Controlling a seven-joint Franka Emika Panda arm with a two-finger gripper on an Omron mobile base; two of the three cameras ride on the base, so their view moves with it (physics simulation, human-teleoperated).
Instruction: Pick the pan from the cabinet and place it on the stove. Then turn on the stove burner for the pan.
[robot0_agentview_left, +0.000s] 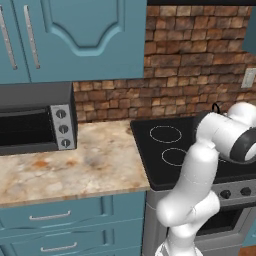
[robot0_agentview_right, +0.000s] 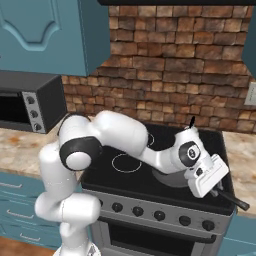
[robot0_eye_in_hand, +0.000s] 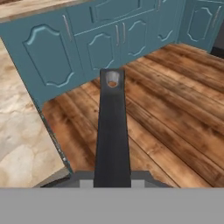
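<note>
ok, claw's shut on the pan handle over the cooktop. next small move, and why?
Probably open the claw and back off. The round dark grey frying pan looks already down on the flat black glass cooktop, its long black handle poking past the front right corner. The black knobs are untouched, so letting go comes first.

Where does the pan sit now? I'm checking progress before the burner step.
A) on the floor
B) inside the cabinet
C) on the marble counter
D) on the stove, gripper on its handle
D: the pan rests on the stove with the gripper shut on its handle.
</note>
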